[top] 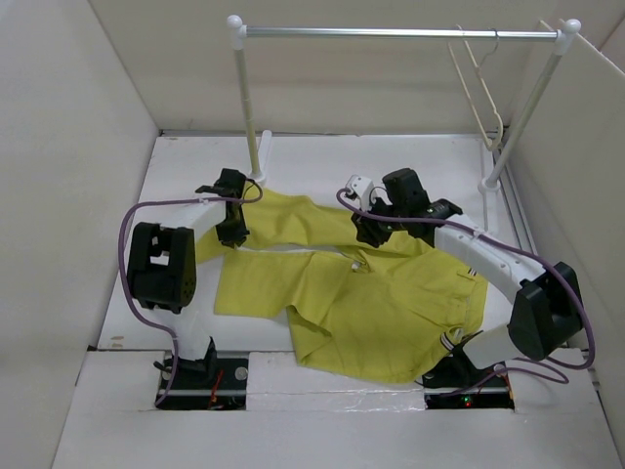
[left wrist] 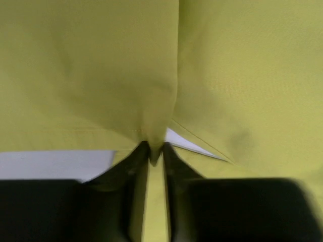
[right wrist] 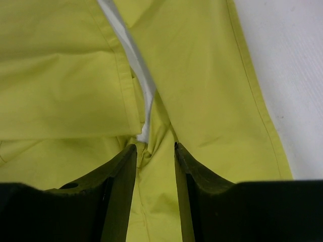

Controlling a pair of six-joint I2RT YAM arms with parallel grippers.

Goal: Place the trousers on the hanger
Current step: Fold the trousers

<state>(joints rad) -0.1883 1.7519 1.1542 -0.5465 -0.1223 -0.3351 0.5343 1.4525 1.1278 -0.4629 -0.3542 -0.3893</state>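
The mustard-yellow trousers (top: 371, 303) lie spread on the white table, legs running to the upper left and the striped waistband at the lower right. My left gripper (top: 232, 227) is low on the upper leg. In its wrist view, the gripper (left wrist: 155, 151) is shut on a pinched fold of the trousers (left wrist: 101, 75). My right gripper (top: 373, 231) is above the middle of the trousers. Its jaws (right wrist: 154, 147) stand narrowly apart, empty above a puckered bunch of cloth (right wrist: 202, 75). The cream-white hanger (top: 485, 98) hangs on the rail at the back right, away from both grippers.
A silver rail (top: 391, 32) on two white posts (top: 247, 107) spans the back of the table. White walls close in on the left and right sides. Bare white table (right wrist: 292, 60) shows beside the cloth in the right wrist view.
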